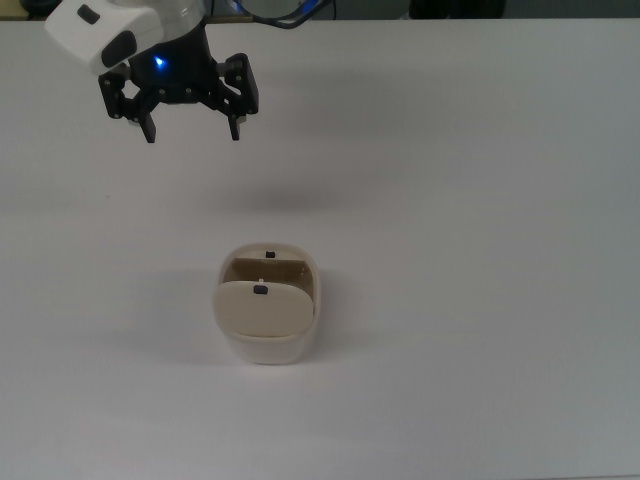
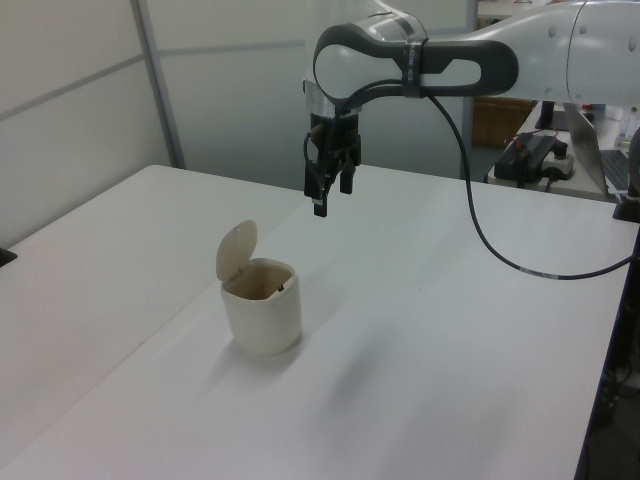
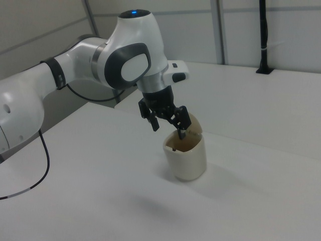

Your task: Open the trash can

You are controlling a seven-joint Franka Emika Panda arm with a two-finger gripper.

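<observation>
The cream-white trash can (image 1: pixel 266 315) stands on the white table, also in the left view (image 2: pixel 262 308) and the right view (image 3: pixel 186 156). Its beige lid (image 2: pixel 236 250) is flipped up on its hinge, so the inside shows. A small black button (image 1: pixel 270 254) sits on the rim. My gripper (image 1: pixel 193 132) hangs open and empty in the air, well away from the can toward the top view's upper left. In the left view the gripper (image 2: pixel 320 205) is above and behind the can. In the right view the gripper (image 3: pixel 169 130) overlaps the can's rim only by line of sight.
The white table (image 1: pixel 480 200) stretches around the can. The arm's black cable (image 2: pixel 480 240) hangs over the table at the left view's right. Equipment (image 2: pixel 535 155) sits behind the table's far edge. A black post (image 3: pixel 264 35) stands at the right view's upper right.
</observation>
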